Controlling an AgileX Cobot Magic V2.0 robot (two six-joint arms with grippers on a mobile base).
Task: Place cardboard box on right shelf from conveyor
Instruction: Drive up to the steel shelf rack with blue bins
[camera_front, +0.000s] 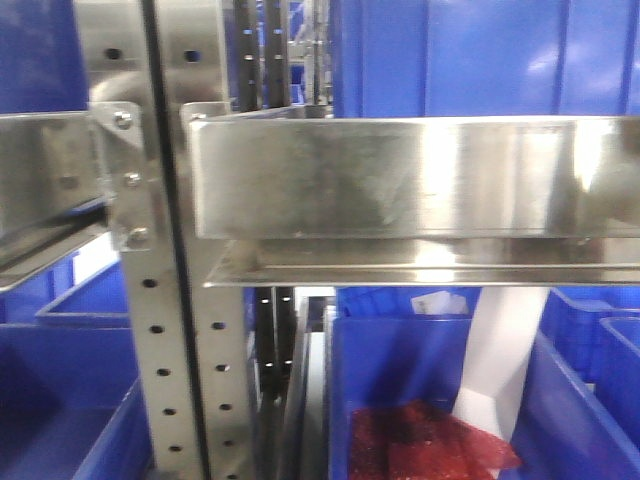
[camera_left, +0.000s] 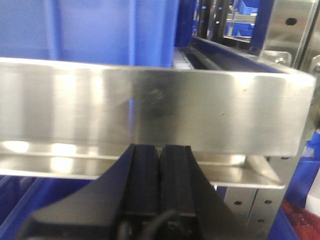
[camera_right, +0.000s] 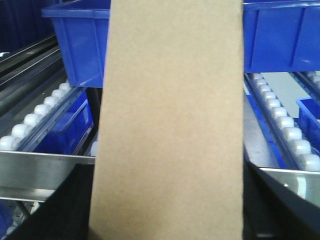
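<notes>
- The cardboard box (camera_right: 170, 125) fills the middle of my right wrist view. It stands upright with its plain tan face toward the camera, and its top and bottom run out of the picture.
- The right fingers (camera_right: 52, 212) are spread to the width of the box. One dark finger shows at each lower corner, hard against the box's sides, so I read them as clamped on it.
- The box sits in front of the steel shelf (camera_right: 40, 162), whose front lip crosses behind it at both lower edges. I cannot tell whether its base touches anything.
- Behind the lip, roller tracks (camera_right: 35, 120) with white wheels run back on both sides of the box.
- A blue bin (camera_right: 82, 45) rests on the rollers at the left, and a second bin (camera_right: 280, 40) at the right. Both are behind the box.
- On my left wrist view the left fingers (camera_left: 146, 170) are pressed together, pad to pad, with nothing between them.
- They sit just in front of and below a shiny steel lip (camera_left: 150, 110). I cannot tell whether they touch it.
- A large blue tub (camera_left: 90, 30) stands behind that lip.
- From the front camera the shelf's lip is bolted to a perforated upright (camera_front: 150, 330). A lower bin (camera_front: 400, 350) beneath it holds some red mesh (camera_front: 420, 445).
</notes>
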